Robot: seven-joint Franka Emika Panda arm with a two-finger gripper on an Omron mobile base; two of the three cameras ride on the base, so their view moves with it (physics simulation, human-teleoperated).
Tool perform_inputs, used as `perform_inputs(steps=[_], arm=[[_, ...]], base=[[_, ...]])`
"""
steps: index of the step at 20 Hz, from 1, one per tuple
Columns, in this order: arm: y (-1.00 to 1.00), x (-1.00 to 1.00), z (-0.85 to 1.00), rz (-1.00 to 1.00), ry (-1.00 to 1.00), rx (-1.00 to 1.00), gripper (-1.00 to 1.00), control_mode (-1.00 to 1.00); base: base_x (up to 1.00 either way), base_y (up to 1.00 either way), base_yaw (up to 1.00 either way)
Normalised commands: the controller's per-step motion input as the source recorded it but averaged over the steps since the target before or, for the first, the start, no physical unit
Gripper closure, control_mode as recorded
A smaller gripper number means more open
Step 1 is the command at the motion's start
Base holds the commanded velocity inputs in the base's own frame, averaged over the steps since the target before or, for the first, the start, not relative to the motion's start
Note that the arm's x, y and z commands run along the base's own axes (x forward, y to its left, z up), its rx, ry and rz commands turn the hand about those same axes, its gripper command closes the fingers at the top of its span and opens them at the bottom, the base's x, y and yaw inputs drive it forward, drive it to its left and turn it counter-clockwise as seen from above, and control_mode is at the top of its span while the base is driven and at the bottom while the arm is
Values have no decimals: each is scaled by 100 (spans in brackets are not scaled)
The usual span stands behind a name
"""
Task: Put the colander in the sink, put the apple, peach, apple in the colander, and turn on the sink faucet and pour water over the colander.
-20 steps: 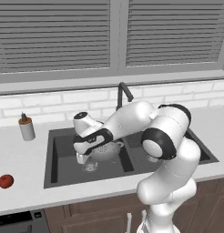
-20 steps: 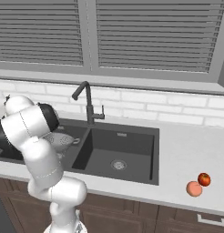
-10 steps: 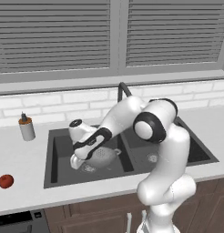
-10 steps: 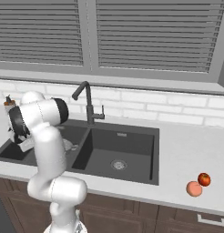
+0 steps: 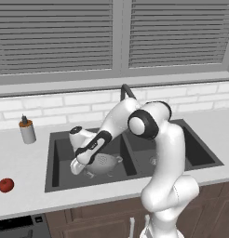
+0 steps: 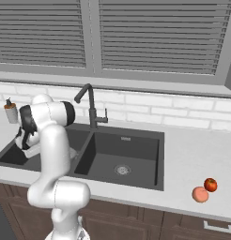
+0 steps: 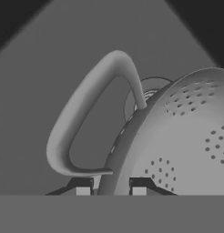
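Reaching down into the left basin of the sink (image 5: 58,158) in left base view, arm bends from lower right over the divider, w/ pincer (image 5: 78,166) low at the colander (image 5: 104,163), which is held just above the basin floor near the divider, tilted. Faucet (image 5: 127,90) pokes up behind the arm's upper link, mostly hidden. Soap dispenser (image 5: 27,130) stands on the table (image 5: 18,162) left of the sink, near the back wall; an apple (image 5: 6,185) lies on the table's front left, well apart from the sink. Right base view: arm rises at lower left and blocks most of the left basin; faucet (image 6: 90,105) stands behind the divider, spout bent toward the left, no stream from it. Right basin has a round drain (image 6: 122,169). Peach (image 6: 200,194) and a 2nd apple (image 6: 211,184) sit touching or nearly so on the table (image 6: 192,154) far right of the sink (image 6: 136,140), peach nearer the front edge. Dispenser (image 6: 11,111) at far left by the wall. Hand view: pincer (image 7: 110,187) tips stand narrow, one each side of the colander (image 7: 186,136) rim just beside its loop handle (image 7: 82,132), clamped on the rim; dotted bowl wall spreads right, a drain (image 7: 148,88) partly seen behind it.
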Motion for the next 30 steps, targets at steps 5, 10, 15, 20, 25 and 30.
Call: perform_inputs(steps=[5,10,15,20,25,30], arm=[[4,19,-40,-6,1,0,100,-100],[10,14,-36,-4,1,0,100,-100],[3,2,-11,-1,0,0,-100,-100],[-3,-15,12,-1,0,0,-100,-100],[-8,-36,38,0,-7,0,-100,-100],[-2,-37,59,0,-4,1,-100,-100]], base=[[0,0,0],[0,0,0],[0,0,0],[0,0,0],[0,0,0],[0,0,0]])
